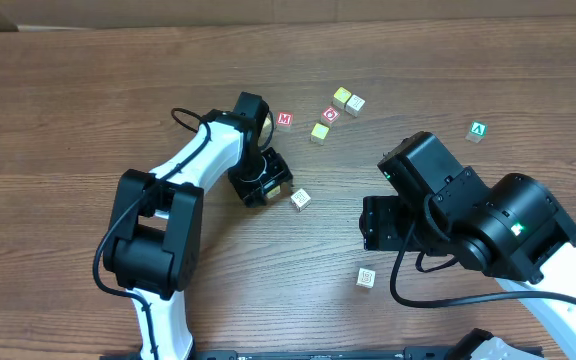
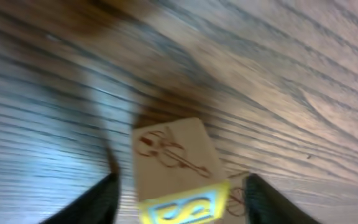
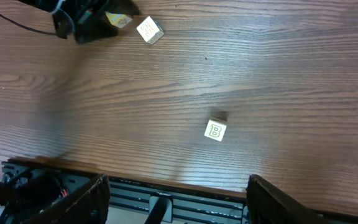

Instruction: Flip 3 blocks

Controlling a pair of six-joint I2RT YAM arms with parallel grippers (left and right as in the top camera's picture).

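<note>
- My left gripper (image 2: 182, 183) stands astride the yellow-faced block (image 2: 173, 155), fingers spread, with a sliver of table (image 2: 278, 74) showing on either side (no pinch).
- A second block (image 1: 301, 199) lies just beside that gripper.
- My right gripper (image 3: 179, 199) hangs wide apart, holding nothing.
- The B block (image 3: 215, 130) lies on the wood near it.

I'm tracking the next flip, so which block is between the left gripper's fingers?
The cream block with a yellow side face, straddled by the left gripper. The nearby cream cube and the B cube lie outside it.
</note>
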